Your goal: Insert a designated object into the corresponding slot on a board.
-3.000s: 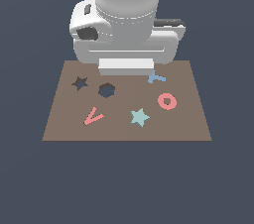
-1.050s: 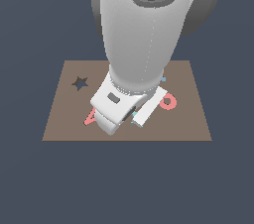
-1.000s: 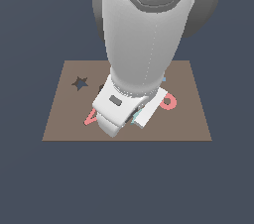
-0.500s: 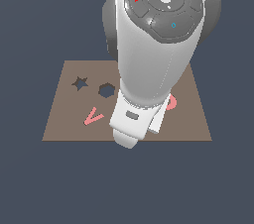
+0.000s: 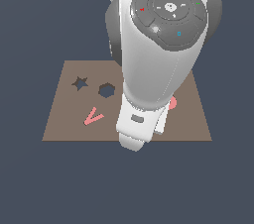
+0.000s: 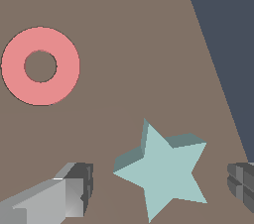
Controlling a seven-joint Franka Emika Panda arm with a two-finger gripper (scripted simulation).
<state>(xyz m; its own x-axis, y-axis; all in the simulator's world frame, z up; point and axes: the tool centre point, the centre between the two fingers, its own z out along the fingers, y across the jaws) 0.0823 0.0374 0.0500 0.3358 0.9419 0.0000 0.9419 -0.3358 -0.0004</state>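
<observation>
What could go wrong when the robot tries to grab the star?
The end effector is open with a finger on each side of the star. The star's points stick out unevenly, so the fingers might press on slanted edges and the star could twist or pop out. Also, the star hole sits far across the board, beside the hexagon hole, so a weak hold might drop the star on the way.

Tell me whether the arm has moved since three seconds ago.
Yes. In the exterior view it has swung forward over the board, from the far edge toward the near edge, now hiding most of the pink ring.
</observation>
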